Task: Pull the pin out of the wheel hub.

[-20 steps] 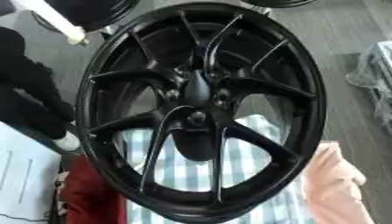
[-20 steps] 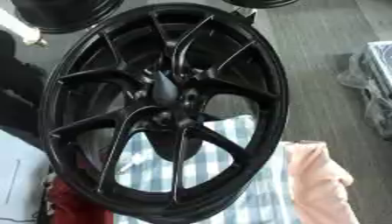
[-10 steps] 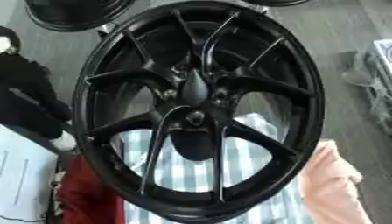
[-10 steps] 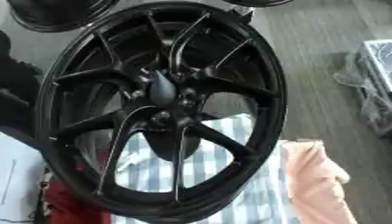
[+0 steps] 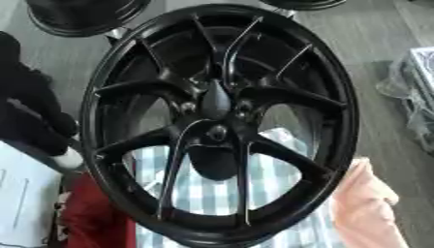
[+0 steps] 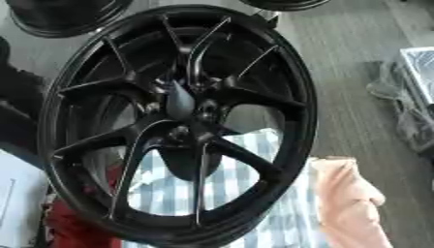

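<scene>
A large black spoked wheel [image 5: 339, 121] fills both views, tilted over a blue-and-white checked cloth [image 5: 203, 191]. At its hub [image 5: 217, 118] a dark teardrop-shaped piece [image 5: 215, 99] stands up from the centre; I cannot tell whether it is the pin. Just below it is a small round hole or bolt [image 5: 217, 133]. A black arm-like shape [image 5: 30, 111] with a pale end [image 5: 72, 157] lies along the left edge, beside the rim's outer wall. No hand's fingers are made out there. No right hand shows.
Two more black rims [image 5: 85, 14] [image 5: 301, 4] stand at the far edge. A peach cloth [image 5: 364, 203] lies at the lower right and a red cloth [image 5: 93, 220] at the lower left. A white sheet [image 5: 21, 193] is at the left. A clear-wrapped object [image 5: 415, 87] sits at the right on the grey floor.
The whole picture has shifted a little, so the camera moved. The wheel and the dark piece at the hub stay as they were. The black shape at the left barely changed.
</scene>
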{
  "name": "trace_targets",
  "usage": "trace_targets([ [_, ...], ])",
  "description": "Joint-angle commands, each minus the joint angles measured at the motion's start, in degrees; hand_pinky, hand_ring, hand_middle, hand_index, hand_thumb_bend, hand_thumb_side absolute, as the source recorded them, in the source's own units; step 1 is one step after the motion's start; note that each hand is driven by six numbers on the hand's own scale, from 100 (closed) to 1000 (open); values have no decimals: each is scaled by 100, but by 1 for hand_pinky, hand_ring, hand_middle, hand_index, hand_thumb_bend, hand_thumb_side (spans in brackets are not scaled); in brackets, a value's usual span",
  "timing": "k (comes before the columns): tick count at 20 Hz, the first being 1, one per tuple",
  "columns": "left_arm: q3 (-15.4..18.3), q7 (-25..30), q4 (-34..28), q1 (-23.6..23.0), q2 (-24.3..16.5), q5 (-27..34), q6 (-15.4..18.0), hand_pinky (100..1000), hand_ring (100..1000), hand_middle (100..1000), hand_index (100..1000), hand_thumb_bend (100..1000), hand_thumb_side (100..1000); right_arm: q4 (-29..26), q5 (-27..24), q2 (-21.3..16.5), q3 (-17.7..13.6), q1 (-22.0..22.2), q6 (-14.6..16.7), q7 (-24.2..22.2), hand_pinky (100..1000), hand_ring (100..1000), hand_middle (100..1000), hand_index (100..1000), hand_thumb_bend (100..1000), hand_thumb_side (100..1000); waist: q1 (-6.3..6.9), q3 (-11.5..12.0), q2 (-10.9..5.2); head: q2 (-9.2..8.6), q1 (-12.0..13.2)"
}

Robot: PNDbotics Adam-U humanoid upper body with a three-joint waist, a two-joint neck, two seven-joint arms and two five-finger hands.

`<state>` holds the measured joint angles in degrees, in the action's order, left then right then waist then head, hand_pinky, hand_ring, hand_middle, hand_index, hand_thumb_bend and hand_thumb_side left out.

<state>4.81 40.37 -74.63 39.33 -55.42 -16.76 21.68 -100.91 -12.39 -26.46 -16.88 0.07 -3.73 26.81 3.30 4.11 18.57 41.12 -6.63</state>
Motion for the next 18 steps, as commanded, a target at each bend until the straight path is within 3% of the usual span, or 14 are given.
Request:
trace_targets([
  [1, 101, -116, -4, 69, -148, -88, -12, 891, 817, 740, 887, 243, 1000, -106, -15, -108, -52, -7, -4, 6, 742, 636, 629, 810, 100, 535, -12, 1, -85, -60, -2],
  [6, 39, -28, -36, 94, -103, 75, 32, 886, 812, 732, 879, 196, 997, -105, -15, -107, -47, -10, -4, 2, 743, 636, 630, 810, 100, 535, -14, -2, -85, -56, 9],
  [8, 42, -30, -52, 110, -92, 142, 13, 881, 806, 724, 870, 100, 945, -105, -15, -112, -42, -11, -5, -3, 743, 636, 630, 810, 100, 534, -12, -2, -88, -58, 14],
  [9, 42, -50, -64, 109, -78, 217, -7, 876, 800, 717, 864, 100, 928, -106, -16, -113, -40, -13, -5, -5, 743, 636, 630, 810, 100, 534, -11, -2, -89, -56, 13],
  [11, 82, -282, -103, 115, -15, 511, -183, 839, 759, 664, 816, 100, 614, -104, -14, -115, -39, -9, -6, -8, 743, 636, 630, 810, 100, 534, -12, 7, -93, -47, 13],
  [12, 97, -500, -160, 120, 39, 660, -329, 812, 733, 640, 792, 100, 520, -104, -14, -114, -36, -7, -6, -11, 743, 636, 630, 810, 100, 534, -16, 9, -95, -45, 18],
  [18, 79, -1826, -727, 71, 734, 2359, -1477, 777, 687, 607, 766, 100, 602, -101, -27, -86, -25, -21, -1, -25, 743, 636, 631, 810, 100, 534, -56, -3, -91, -57, 72],
])
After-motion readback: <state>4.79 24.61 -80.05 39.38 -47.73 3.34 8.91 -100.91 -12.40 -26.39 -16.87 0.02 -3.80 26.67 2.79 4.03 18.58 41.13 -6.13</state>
